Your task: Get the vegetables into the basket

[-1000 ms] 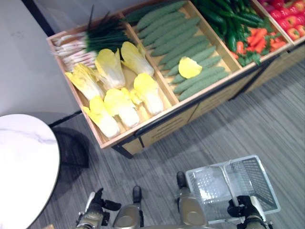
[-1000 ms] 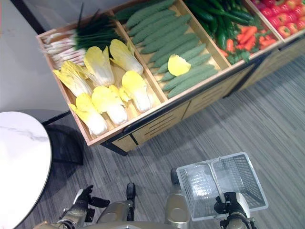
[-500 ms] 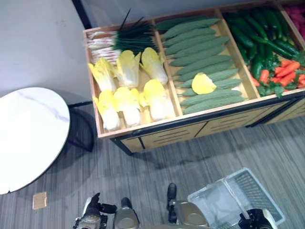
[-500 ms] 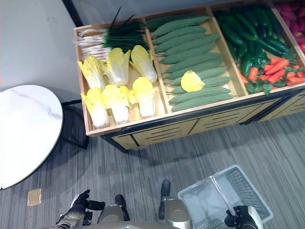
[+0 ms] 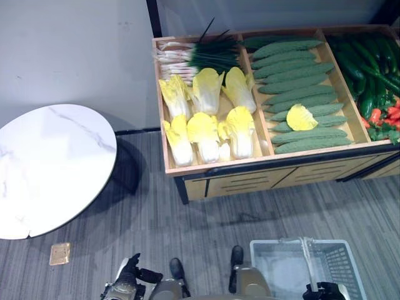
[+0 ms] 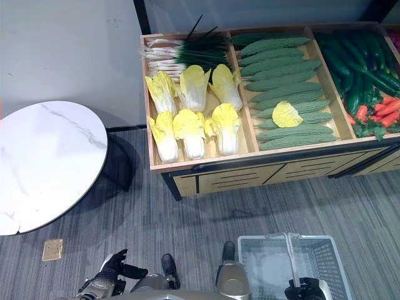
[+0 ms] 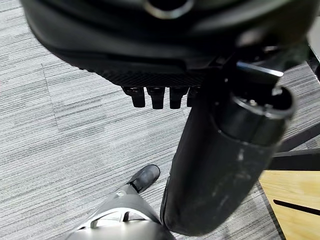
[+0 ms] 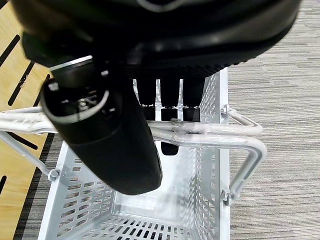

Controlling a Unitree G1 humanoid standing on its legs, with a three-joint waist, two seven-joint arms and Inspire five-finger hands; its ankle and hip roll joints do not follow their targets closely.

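Over grey floor, basket (image 8: 150, 210) in right hand (image 8: 125, 125).

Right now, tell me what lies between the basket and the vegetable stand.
Bare grey floor, in the right eye view, separates the basket from the vegetable stand.

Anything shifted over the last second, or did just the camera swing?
The robot itself has turned: the whole scene swung, so the vegetable stand now sits square across the view. Nothing was picked up or let go. The right hand still grips the basket by its handle, the basket still holds nothing, and the left hand stays low and free.
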